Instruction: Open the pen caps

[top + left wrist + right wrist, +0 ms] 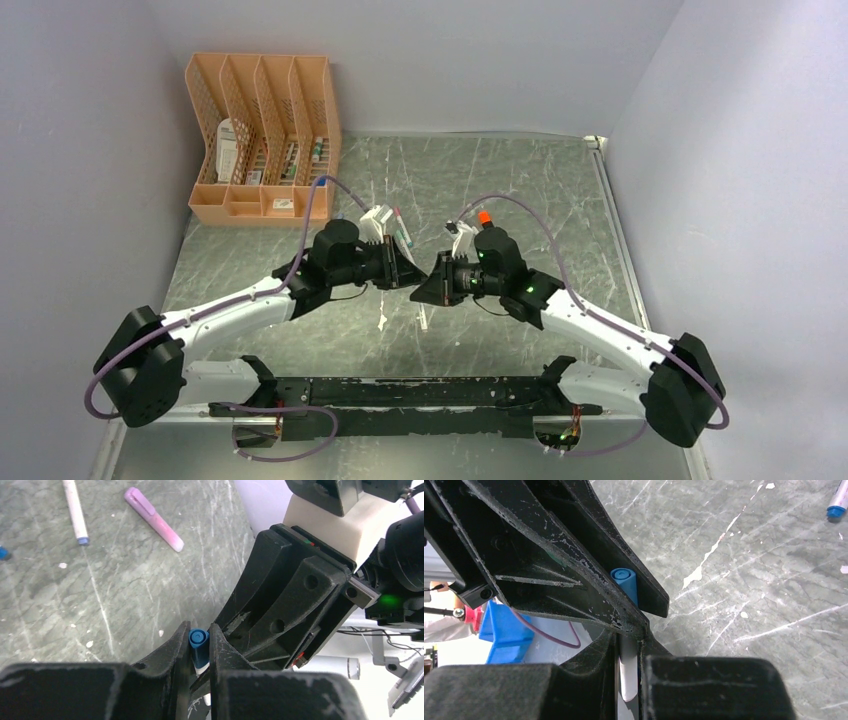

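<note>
Jaws on both sides are nearly closed: left jaws clamp the blue cap [198, 644]; right jaws pinch the same pen's white barrel [628, 672] above the tabletop [125, 595].

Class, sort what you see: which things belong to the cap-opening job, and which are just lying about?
In the job: blue cap, white barrel, left fingers, right fingers.
Lying about: pink highlighter, loose white pen, orange file rack.

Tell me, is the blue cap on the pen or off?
On, it seems: the blue cap meets the white pen, no gap showing. The left gripper pinches cap, right gripper pen.
</note>
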Motion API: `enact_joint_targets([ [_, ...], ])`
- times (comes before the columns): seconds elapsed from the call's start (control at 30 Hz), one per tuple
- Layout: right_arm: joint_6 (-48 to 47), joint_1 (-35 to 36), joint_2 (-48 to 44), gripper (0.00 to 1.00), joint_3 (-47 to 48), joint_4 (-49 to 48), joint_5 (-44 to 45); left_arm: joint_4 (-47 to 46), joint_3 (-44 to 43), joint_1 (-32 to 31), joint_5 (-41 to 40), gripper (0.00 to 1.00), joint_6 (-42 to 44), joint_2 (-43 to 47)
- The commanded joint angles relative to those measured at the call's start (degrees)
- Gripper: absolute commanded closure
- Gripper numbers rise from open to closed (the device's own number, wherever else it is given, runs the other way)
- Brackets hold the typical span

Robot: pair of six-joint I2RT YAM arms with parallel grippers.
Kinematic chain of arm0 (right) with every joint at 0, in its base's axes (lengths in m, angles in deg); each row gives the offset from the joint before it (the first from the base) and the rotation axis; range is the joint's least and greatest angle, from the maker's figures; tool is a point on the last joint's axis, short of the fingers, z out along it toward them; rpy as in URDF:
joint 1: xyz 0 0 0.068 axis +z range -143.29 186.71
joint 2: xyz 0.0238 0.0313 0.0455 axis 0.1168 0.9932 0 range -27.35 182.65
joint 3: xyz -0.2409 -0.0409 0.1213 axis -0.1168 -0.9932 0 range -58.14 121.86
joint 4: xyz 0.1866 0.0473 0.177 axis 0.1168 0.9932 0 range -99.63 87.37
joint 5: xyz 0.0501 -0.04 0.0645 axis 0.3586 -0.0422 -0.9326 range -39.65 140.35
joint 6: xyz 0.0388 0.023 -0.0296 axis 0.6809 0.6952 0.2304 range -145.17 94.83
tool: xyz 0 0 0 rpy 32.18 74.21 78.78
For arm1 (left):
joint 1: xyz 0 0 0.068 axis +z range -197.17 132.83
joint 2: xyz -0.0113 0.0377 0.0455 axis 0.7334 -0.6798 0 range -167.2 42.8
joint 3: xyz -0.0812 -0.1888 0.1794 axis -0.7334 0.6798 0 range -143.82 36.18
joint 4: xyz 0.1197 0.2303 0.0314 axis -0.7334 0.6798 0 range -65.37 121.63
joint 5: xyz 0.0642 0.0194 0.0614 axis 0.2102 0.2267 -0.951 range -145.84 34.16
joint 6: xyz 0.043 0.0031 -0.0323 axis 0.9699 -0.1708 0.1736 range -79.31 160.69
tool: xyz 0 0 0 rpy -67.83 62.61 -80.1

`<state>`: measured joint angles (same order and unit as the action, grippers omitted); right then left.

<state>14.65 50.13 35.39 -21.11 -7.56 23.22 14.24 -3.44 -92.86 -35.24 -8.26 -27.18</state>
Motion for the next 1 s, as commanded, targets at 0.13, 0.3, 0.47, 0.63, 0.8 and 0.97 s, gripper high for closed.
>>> enact_joint_targets([
  [0.13, 5.6, 1.56, -6.98, 1.0, -3.43, -1.56, -4.05, -9.51, 2.09, -0.65, 1.81, 0.93, -0.59, -1.54],
  [0.3, 7.9, 3.75, -9.1, 1.0, -8.17, -2.98, -3.78, -12.56, 3.13, -0.71, -0.03, 0.93, -0.81, -2.39],
  [0.47, 11.6, 9.39, -12.88, 1.0, -13.35, -6.8, 0.34, -11.48, 1.97, -0.71, -1.73, 0.93, -0.51, -3.12],
  [0.63, 14.59, 16.9, -15.67, 1.0, -15.23, -7.47, 7.76, -8.71, 1.75, -0.66, -4.72, 0.93, 1.21, -0.03],
  [0.8, 17.61, 24.26, -15.75, 1.0, -16.13, -9.45, 13.31, -5.14, 1.79, 0.43, -8.99, 0.93, 3.06, 3.42],
  [0.97, 18.9, 31.1, -10.78, 1.0, -16.29, -12.34, 17.51, -12.55, 3.41, 8.51, -2.93, 0.93, 0.48, 2.28],
])
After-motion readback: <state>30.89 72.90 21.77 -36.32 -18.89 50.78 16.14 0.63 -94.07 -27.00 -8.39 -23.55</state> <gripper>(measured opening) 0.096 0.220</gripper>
